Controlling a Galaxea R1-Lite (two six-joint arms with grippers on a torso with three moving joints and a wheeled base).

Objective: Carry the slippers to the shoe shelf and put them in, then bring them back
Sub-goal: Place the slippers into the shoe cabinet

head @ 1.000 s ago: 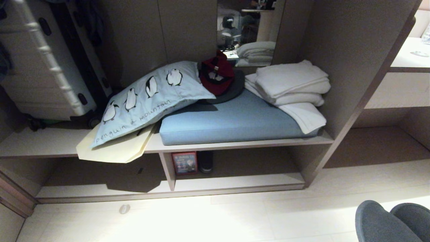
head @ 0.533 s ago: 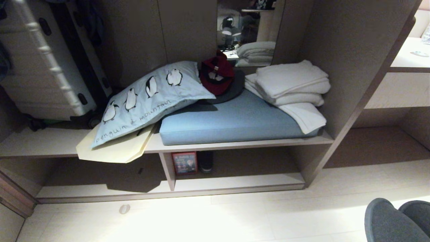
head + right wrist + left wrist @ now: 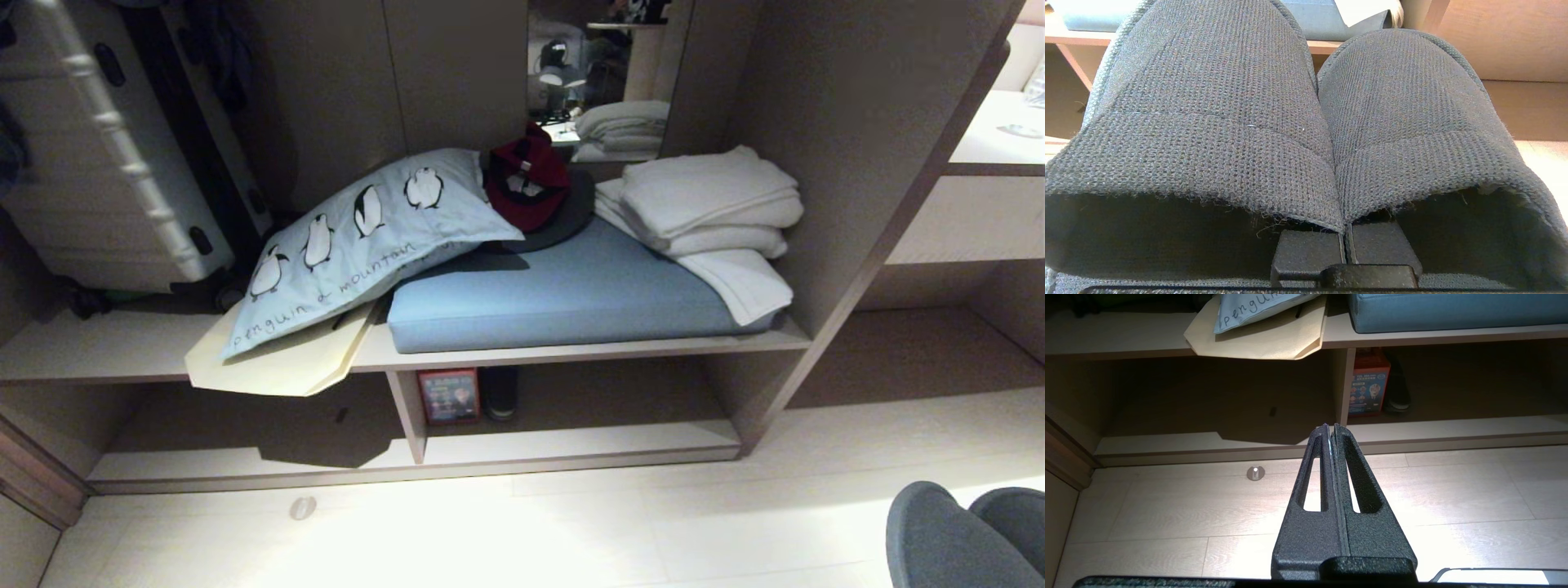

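- The slippers (image 3: 1306,122) are soft, light cloth, side by side, toes forward; in the head view they sit at five o'clock.
- The right gripper (image 3: 1345,245) pinches their two inner edges together; that is a good spot to hold.
- The left gripper (image 3: 1331,430) is squeezed closed, empty.
- The shoe shelf (image 3: 571,437) waits ahead.

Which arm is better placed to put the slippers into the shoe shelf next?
Right. The right gripper is shut on the slippers, toes toward the shoe shelf. The left gripper is shut and empty above the floor.
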